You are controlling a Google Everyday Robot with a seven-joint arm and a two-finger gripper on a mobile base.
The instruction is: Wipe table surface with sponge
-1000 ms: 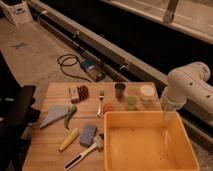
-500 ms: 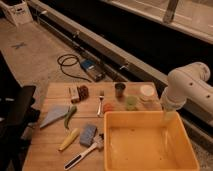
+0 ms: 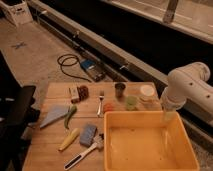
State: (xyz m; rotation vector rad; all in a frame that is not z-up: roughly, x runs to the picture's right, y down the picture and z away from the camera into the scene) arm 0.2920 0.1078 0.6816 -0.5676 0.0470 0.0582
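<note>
The table surface (image 3: 50,149) is a light-brown plank top in the lower half of the camera view. The sponge (image 3: 88,134), a small blue-grey block, lies on it near the middle, just left of the yellow bin. My white arm comes in from the right and bends down. The gripper (image 3: 168,116) hangs at the bin's far right rim, far to the right of the sponge and apart from it. Its tip shows faintly against the bin.
A big yellow bin (image 3: 114,145) fills the table's right front. A brush (image 3: 84,153), a banana (image 3: 69,139), a green pepper (image 3: 70,115), a triangular cloth (image 3: 53,115), a fork (image 3: 101,102), snack packs (image 3: 79,92) and small cups (image 3: 131,102) lie around.
</note>
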